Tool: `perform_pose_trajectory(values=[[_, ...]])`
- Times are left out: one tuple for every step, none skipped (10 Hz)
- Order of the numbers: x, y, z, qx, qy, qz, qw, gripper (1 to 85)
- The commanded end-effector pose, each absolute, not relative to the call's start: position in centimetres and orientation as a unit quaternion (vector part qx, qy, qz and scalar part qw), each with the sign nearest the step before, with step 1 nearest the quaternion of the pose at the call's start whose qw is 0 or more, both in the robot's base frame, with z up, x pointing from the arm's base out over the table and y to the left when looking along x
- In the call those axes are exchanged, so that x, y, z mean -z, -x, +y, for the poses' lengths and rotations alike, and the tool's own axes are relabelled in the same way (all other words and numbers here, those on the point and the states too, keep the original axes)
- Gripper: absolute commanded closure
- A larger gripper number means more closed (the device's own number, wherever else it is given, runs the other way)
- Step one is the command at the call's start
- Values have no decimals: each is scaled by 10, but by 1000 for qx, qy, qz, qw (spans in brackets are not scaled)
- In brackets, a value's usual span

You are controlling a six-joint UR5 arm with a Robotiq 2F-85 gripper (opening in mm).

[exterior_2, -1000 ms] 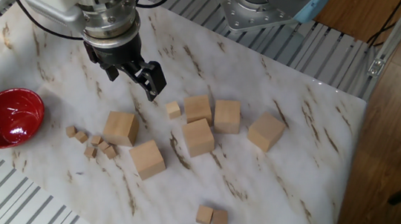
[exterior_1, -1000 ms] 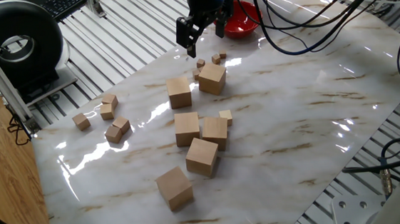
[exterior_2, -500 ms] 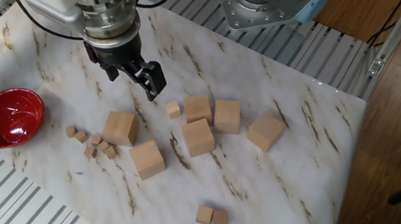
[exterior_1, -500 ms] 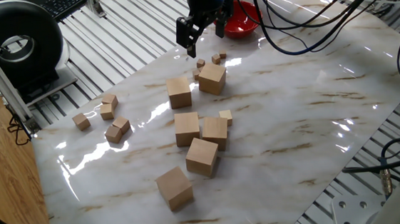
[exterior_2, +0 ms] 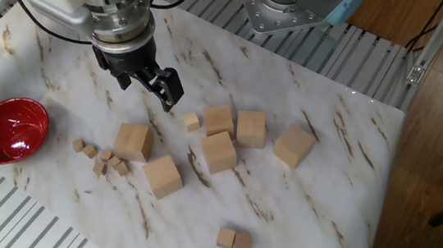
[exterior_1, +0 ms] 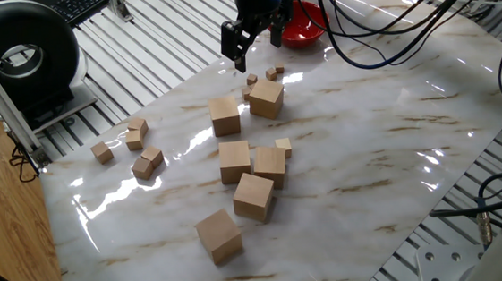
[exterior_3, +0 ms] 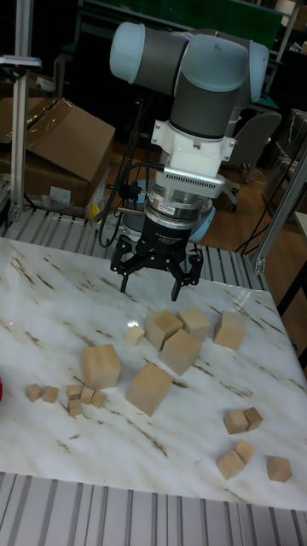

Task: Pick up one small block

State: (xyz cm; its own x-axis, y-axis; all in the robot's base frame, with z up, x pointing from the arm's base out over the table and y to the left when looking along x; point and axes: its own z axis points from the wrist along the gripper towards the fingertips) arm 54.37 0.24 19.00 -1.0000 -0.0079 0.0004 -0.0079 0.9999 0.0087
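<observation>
Several small blocks lie in a loose cluster beside a large cube: one small block [exterior_1: 251, 78] [exterior_2: 91, 151] [exterior_3: 50, 394] sits at the cluster's edge, with others [exterior_1: 270, 73] [exterior_2: 106, 155] [exterior_3: 87, 396] close by. My gripper [exterior_1: 256, 52] [exterior_2: 148, 92] [exterior_3: 152, 286] hangs above the marble table, a little beyond the cluster. It is open and nothing is between its fingers. It touches no block.
Large wooden cubes [exterior_1: 266, 98] [exterior_2: 133, 141] [exterior_3: 101, 365] are spread over the middle of the table. Mid-sized cubes [exterior_1: 138, 127] [exterior_2: 226, 238] [exterior_3: 235, 421] lie in a group to one side. A red bowl [exterior_1: 305, 24] [exterior_2: 9, 130] stands at the table's edge near the arm. Cables trail behind.
</observation>
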Motion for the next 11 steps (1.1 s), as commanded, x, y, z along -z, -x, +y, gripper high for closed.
perform_pose_trajectory(values=[[-195, -564, 49, 96, 162, -982, -24, 847], [-193, -568, 49, 94, 164, -982, -31, 847], [-193, -568, 46, 88, 160, -983, -32, 847], [-192, -568, 46, 87, 159, -983, -32, 847], [-191, -570, 44, 81, 157, -983, -37, 847], [-192, -570, 44, 81, 158, -983, -37, 847], [-192, -570, 45, 81, 158, -983, -37, 847], [-192, -570, 44, 79, 158, -984, -37, 847], [-192, -570, 43, 77, 156, -984, -37, 847], [-191, -570, 42, 75, 154, -984, -38, 847], [-191, -569, 42, 73, 151, -985, -37, 847]])
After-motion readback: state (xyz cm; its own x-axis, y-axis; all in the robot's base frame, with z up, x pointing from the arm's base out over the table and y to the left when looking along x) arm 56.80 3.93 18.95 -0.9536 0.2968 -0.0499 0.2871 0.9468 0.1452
